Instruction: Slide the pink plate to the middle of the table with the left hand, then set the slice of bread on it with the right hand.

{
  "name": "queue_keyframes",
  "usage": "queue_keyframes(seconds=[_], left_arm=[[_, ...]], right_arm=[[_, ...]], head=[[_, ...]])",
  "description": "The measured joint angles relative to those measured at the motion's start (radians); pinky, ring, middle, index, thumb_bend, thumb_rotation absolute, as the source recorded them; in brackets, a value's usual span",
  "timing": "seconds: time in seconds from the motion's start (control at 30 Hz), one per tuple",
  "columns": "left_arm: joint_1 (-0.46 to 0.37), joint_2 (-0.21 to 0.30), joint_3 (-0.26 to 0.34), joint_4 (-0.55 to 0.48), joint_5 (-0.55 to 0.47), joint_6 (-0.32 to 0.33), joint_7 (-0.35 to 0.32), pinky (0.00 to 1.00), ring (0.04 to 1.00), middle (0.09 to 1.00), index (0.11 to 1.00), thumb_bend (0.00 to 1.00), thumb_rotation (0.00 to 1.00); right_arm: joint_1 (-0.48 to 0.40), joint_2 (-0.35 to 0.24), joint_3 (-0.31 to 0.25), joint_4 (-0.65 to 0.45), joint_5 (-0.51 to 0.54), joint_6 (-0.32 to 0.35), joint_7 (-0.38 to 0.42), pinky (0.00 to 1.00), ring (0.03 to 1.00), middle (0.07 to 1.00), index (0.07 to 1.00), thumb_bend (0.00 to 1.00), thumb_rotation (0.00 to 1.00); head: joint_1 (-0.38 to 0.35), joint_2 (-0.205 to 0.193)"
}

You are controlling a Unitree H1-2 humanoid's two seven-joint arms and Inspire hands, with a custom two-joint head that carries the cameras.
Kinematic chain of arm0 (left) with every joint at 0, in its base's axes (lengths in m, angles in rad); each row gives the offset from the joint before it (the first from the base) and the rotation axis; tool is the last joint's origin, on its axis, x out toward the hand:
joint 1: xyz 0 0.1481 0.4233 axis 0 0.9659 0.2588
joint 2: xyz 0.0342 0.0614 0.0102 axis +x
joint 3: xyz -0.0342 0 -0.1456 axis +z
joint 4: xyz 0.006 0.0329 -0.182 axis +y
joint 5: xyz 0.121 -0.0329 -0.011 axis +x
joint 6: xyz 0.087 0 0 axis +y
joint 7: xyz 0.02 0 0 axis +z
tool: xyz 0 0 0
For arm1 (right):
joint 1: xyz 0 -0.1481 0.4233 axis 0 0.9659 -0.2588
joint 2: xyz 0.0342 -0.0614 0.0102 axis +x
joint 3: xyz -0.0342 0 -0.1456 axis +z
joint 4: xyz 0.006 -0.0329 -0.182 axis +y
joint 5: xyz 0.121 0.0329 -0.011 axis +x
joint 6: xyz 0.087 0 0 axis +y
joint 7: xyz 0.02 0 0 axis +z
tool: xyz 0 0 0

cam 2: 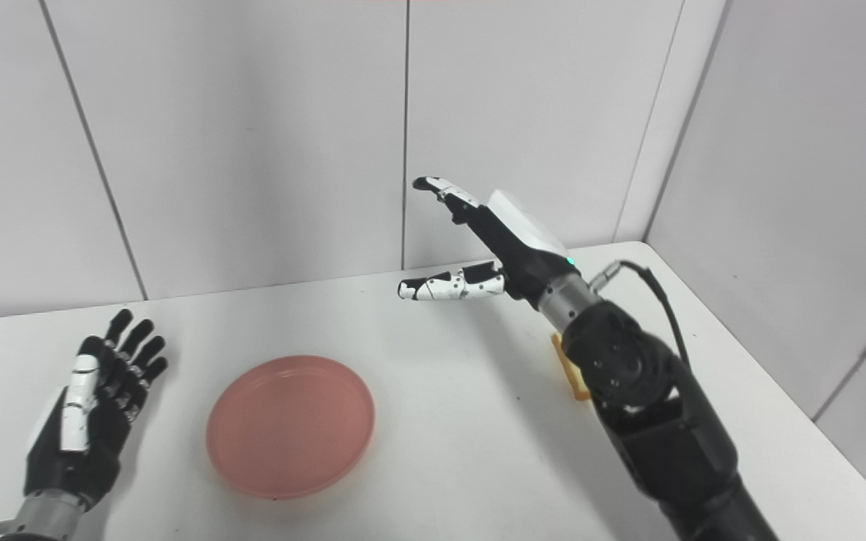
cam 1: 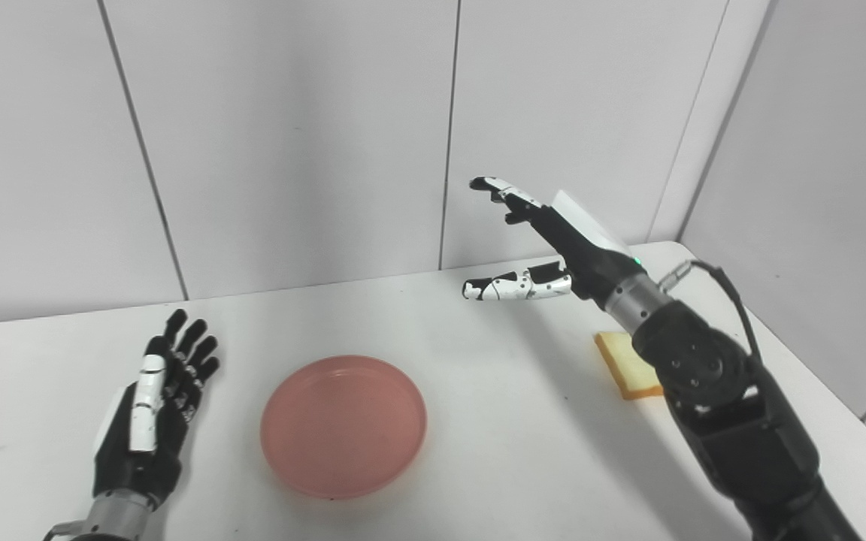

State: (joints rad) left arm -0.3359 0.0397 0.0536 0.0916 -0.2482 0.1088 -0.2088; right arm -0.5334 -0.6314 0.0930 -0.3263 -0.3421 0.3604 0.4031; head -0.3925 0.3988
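Note:
The pink plate [cam 1: 343, 425] lies flat on the white table [cam 1: 493, 421], left of the middle and near the front. My left hand [cam 1: 155, 409] rests to the left of the plate, open and empty, a short gap from its rim. The slice of bread [cam 1: 626, 365] lies on the table at the right, partly hidden behind my right forearm. My right hand [cam 1: 546, 244] is raised above the table, up and left of the bread, open with fingers and thumb spread, holding nothing.
Grey panel walls close the table at the back and on the right. The table's right edge [cam 1: 816, 391] runs diagonally just past the bread. A cable [cam 1: 726, 289] loops off my right wrist.

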Motion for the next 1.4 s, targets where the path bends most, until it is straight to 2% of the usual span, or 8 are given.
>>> queue_keyframes(seconds=[0.17, 0.33, 0.53, 0.87, 1.17, 1.27, 1.3, 1.4], left_arm=[[0.000, 0.035, 0.008, 0.000, -0.037, 0.000, -0.041, 1.00, 0.984, 0.991, 0.998, 0.59, 1.00], [0.000, 0.056, 0.019, 0.019, -0.058, 0.000, -0.057, 0.99, 0.981, 0.982, 0.986, 0.58, 1.00], [-0.003, 0.074, 0.023, 0.052, -0.081, -0.002, -0.091, 0.99, 0.980, 0.979, 0.982, 0.58, 1.00], [-0.008, 0.105, 0.036, 0.087, -0.123, -0.003, -0.143, 1.00, 0.987, 0.984, 0.990, 0.58, 1.00], [-0.009, 0.117, 0.050, 0.092, -0.140, 0.000, -0.148, 1.00, 0.978, 0.979, 0.980, 0.59, 1.00], [-0.009, 0.119, 0.057, 0.088, -0.145, 0.010, -0.147, 1.00, 0.974, 0.974, 0.974, 0.59, 1.00], [-0.010, 0.121, 0.058, 0.083, -0.145, 0.015, -0.146, 1.00, 0.972, 0.973, 0.974, 0.59, 1.00], [-0.011, 0.123, 0.058, 0.068, -0.144, 0.022, -0.144, 1.00, 0.976, 0.977, 0.977, 0.59, 1.00]], right_arm=[[-0.028, -0.065, 0.027, -0.032, -0.025, 0.080, 0.122, 0.85, 0.928, 0.958, 0.970, 1.00, 0.26], [-0.027, -0.152, 0.023, -0.046, -0.115, 0.103, 0.240, 0.86, 0.949, 0.981, 0.997, 1.00, 0.28], [-0.004, -0.225, -0.028, -0.050, -0.189, 0.104, 0.343, 0.86, 0.966, 1.000, 1.000, 1.00, 0.35], [0.025, -0.253, -0.099, 0.001, -0.236, 0.104, 0.469, 0.90, 0.986, 1.000, 1.000, 1.00, 0.34], [0.027, -0.261, -0.098, 0.039, -0.352, 0.104, 0.606, 0.82, 0.975, 1.000, 1.000, 1.00, 0.37], [0.044, -0.266, -0.093, 0.071, -0.364, 0.104, 0.617, 0.89, 0.996, 1.000, 1.000, 1.00, 0.35], [0.046, -0.266, -0.091, 0.082, -0.366, 0.104, 0.626, 0.82, 0.950, 0.981, 1.000, 1.00, 0.36], [0.046, -0.272, -0.067, 0.121, -0.386, 0.104, 0.642, 0.85, 0.970, 0.996, 1.000, 1.00, 0.37]], head=[[-0.026, 0.002], [-0.058, 0.005], [-0.098, 0.021], [-0.128, 0.040], [-0.138, 0.058], [-0.138, 0.060], [-0.138, 0.063], [-0.141, 0.066]])
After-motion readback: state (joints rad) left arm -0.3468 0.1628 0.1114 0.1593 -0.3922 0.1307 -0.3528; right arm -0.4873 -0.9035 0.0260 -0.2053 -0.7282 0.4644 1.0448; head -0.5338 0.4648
